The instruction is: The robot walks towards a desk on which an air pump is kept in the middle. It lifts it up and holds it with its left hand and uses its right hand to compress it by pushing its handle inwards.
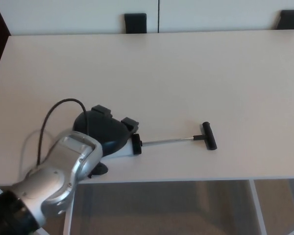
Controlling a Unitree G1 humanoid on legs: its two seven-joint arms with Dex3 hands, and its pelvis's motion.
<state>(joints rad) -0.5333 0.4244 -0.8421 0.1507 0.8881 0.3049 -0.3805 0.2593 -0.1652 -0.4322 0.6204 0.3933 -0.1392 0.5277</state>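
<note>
The air pump lies on the white desk (196, 73) near its front edge. Its pale barrel (121, 151) is mostly hidden under my left hand. The black end cap (135, 144), the thin metal rod (166, 140) and the black T-handle (208, 135) stick out to the right, with the rod drawn out. My left hand (105, 133) sits over the barrel, open. Its two fingers (129, 123) reach past the far side and the thumb (98, 169) is at the near side. My right hand does not show.
A black cable (54, 115) loops up from my silver left forearm (59, 181). Two black handles are on the white cabinet fronts behind the desk's far edge. Below the near edge, the desk frame (68, 210) and the floor show.
</note>
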